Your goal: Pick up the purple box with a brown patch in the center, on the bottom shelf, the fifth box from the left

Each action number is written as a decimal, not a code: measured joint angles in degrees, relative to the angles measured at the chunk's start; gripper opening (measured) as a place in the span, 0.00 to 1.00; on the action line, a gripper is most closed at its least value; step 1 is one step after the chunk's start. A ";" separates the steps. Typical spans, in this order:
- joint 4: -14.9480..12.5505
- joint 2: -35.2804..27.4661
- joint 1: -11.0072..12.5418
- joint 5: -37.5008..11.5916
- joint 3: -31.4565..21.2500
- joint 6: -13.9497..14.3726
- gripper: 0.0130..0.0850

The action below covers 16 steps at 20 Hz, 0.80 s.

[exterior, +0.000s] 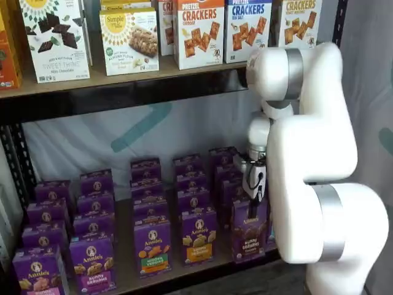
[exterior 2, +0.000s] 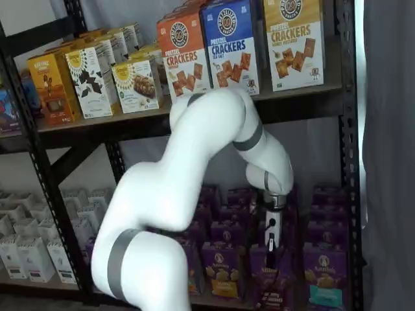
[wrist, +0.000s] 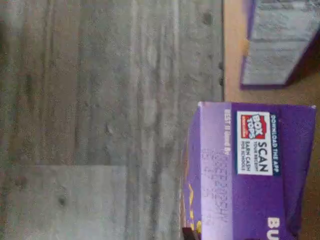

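The purple box [exterior: 250, 236] stands at the front of the bottom shelf [exterior: 126, 270], with its dark brown cookie picture facing out. In both shelf views my gripper [exterior: 253, 198] comes straight down onto the box's top, and its black fingers look closed on it. In a shelf view the gripper [exterior 2: 271, 253] hangs over the same purple box [exterior 2: 267, 272], whose lower part looks slightly tilted. The wrist view shows the purple box [wrist: 250, 175] close up, with the white Box Tops label on its top flap. The fingers themselves are hidden there.
Beside it stand other purple cartons, one with orange crackers [exterior: 198, 236] and one with a green band [exterior: 152, 246], with rows of more behind. Cracker boxes [exterior: 198, 31] fill the shelf above. A black upright [exterior 2: 350, 162] stands to the right. Grey floor [wrist: 100, 120] lies below the tan board [wrist: 232, 50].
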State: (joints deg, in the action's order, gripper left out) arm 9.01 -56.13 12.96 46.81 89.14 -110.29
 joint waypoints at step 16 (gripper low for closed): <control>13.04 31.83 -0.29 -7.86 -42.33 -12.63 0.22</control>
State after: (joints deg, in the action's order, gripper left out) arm 22.05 -24.30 12.66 38.96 46.81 -122.92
